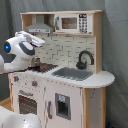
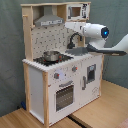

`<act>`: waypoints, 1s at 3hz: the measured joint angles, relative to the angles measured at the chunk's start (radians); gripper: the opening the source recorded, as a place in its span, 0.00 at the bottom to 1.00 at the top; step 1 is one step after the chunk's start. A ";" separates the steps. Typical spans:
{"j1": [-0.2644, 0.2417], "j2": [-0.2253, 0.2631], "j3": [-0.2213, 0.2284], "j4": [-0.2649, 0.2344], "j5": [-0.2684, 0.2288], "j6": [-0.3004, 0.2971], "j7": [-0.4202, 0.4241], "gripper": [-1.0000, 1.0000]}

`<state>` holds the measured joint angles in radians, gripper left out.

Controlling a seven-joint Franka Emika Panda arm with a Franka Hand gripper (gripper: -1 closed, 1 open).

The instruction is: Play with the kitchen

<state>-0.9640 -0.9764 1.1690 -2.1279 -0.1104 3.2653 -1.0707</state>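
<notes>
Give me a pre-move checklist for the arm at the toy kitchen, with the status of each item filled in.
1. Pot seated on the stovetop: ok, upright in the second exterior view.
2. Oven door closed: ok.
3. Sink free of objects: ok, nothing seen in it in the first exterior view.
4. Gripper position: not ok for contact yet; it sits high, near the hood, above the counter.
5. State of the jaws: cannot tell.
6. Faucet clear of the arm: cannot tell; in the second exterior view the arm overlaps it.
</notes>
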 joint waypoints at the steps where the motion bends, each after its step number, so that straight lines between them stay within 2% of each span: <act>1: 0.009 -0.037 0.011 -0.017 0.000 -0.014 0.092 1.00; 3: 0.007 -0.092 0.070 -0.014 0.000 -0.068 0.290 1.00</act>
<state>-0.9565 -1.0688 1.2388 -2.1423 -0.1104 3.1970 -0.7810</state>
